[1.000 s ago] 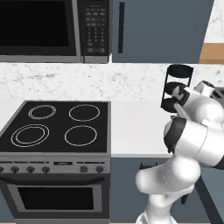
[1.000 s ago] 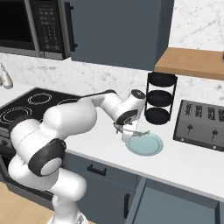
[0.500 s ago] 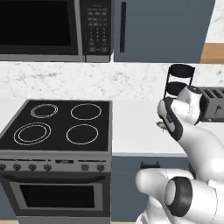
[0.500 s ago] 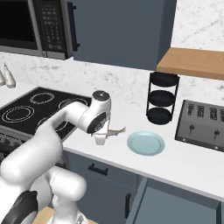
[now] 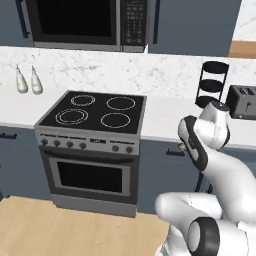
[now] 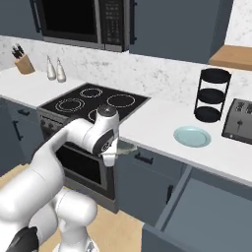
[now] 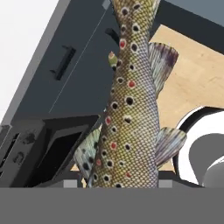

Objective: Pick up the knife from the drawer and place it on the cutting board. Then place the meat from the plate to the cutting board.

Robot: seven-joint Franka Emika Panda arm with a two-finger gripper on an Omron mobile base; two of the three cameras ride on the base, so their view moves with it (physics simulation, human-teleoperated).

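Observation:
My gripper (image 6: 111,158) is shut on the meat (image 6: 126,146), a spotted grey-brown fish. It holds the fish off the counter's front edge, in front of the lower cabinets and right of the oven. In the hand view the meat (image 7: 129,109) runs lengthwise up the middle, between the jaws of my gripper (image 7: 118,181). In the left base view my gripper (image 5: 182,145) sits low against the cabinet front. The pale blue-green plate (image 6: 192,136) lies bare on the counter to the right. The drawer (image 6: 206,209) stands pulled open at the lower right. The knife and the cutting board are out of view.
A black stove top (image 6: 93,101) with an oven below is at the left. On the counter stand a tiered black rack (image 6: 211,96), a toaster (image 6: 239,120), a knife block (image 6: 22,61) and two bottles (image 6: 54,71). Wooden floor (image 5: 60,225) lies in front.
Both base views have pulled back and shifted, so the base has moved. My arm has swung left from the plate, carrying the meat off it to beyond the counter's edge.

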